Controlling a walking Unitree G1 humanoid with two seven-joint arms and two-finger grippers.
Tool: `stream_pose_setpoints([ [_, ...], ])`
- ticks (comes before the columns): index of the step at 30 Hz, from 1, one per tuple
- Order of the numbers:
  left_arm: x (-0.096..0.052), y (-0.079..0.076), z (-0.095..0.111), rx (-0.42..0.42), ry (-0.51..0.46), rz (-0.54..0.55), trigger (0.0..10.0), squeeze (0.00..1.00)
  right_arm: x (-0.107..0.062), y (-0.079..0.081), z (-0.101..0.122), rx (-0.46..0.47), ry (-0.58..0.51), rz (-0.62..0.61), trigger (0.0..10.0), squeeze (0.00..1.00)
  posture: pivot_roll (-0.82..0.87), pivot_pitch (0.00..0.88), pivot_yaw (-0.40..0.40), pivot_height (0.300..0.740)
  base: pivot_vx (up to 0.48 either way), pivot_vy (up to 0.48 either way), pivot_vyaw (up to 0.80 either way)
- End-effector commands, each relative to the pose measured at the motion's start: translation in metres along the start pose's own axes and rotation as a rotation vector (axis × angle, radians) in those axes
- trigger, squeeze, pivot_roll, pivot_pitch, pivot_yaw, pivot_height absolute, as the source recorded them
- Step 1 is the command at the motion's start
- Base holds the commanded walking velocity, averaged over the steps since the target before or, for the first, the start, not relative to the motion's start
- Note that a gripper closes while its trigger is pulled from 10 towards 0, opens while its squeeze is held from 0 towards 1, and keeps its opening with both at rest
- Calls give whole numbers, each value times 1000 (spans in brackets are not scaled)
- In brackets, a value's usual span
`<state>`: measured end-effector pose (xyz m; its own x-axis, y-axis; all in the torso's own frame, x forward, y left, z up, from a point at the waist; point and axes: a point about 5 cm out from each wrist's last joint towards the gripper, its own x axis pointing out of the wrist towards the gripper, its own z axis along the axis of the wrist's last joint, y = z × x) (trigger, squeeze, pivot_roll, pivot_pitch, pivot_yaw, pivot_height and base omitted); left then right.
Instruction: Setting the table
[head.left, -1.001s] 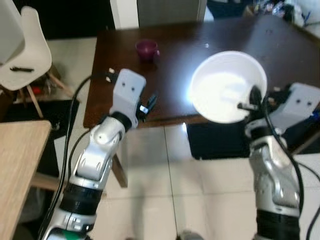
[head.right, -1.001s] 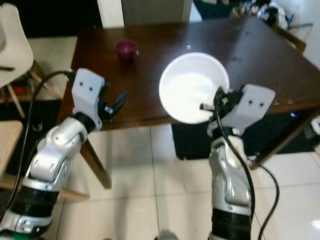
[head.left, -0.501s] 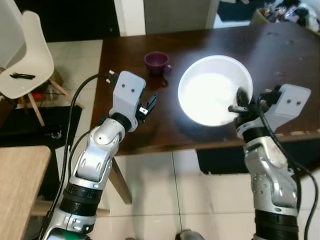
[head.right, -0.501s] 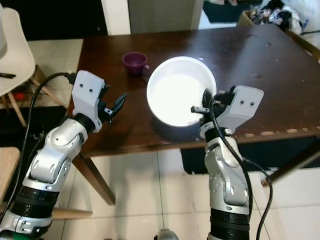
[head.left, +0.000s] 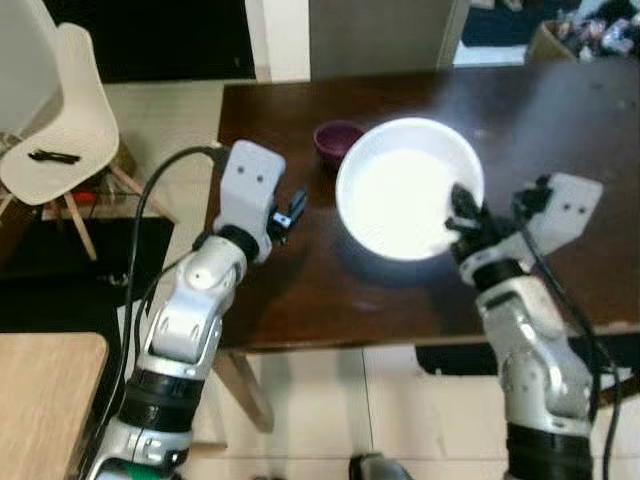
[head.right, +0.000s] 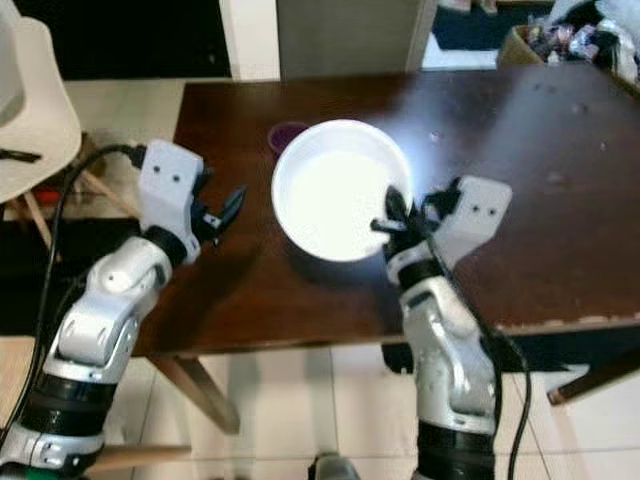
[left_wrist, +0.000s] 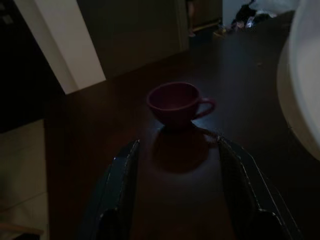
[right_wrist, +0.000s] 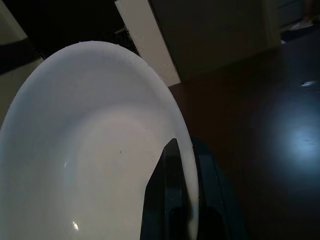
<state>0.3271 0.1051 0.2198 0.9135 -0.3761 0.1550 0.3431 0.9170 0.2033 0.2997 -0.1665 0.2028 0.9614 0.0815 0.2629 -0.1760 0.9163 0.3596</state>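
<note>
Right gripper (head.left: 462, 212) is clamped on the near rim of the white bowl (head.left: 405, 200): right wrist view shows one black finger (right_wrist: 165, 190) inside the rim and the other outside, pinching the wall. Bowl is held tilted above the dark wooden table (head.left: 560, 150), its mouth facing up and toward the camera, bright with glare. Can't tell if its base touches the tabletop.

Left gripper (head.left: 290, 208) hovers over the table's left part, fingers (left_wrist: 117, 195) spread apart with nothing between them. Left wrist view looks straight at the purple cup (left_wrist: 176, 104), upright on the table, handle pointing toward the bowl side, just ahead of the fingertips and not touching them.

In the head views the cup (head.left: 337, 137) sits just beside the bowl's far-left rim, partly hidden by it.

White chair (head.left: 60, 120) stands on the tiled floor well left of the table, a small dark object (head.left: 52, 156) lying on its seat. Light wooden surface (head.left: 45, 400) at lower left.
</note>
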Motion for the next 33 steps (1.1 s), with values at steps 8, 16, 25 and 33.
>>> stream_pose_setpoints([
  [8, -4, 3, -3, 62, 32, -38, 10000, 0, -1, -3, -14, 132, 75, -33, 10000, 0, -116, 48, 103, 740, 0, 0, 0],
  [16, -9, 28, 8, 193, 47, -166, 10000, 0, 25, -24, -23, 145, 156, -175, 10000, 0, -90, 57, 102, 740, 0, 0, 0],
  [25, -19, 46, 30, 293, 58, -373, 10000, 0, 54, -36, -36, 184, 282, -210, 10000, 0, -23, 84, 93, 740, 0, 0, 0],
  [33, -20, 40, 38, 313, 51, -454, 10000, 0, 69, -36, -42, 251, 330, -223, 10000, 0, -6, 100, 85, 740, 0, 0, 0],
])
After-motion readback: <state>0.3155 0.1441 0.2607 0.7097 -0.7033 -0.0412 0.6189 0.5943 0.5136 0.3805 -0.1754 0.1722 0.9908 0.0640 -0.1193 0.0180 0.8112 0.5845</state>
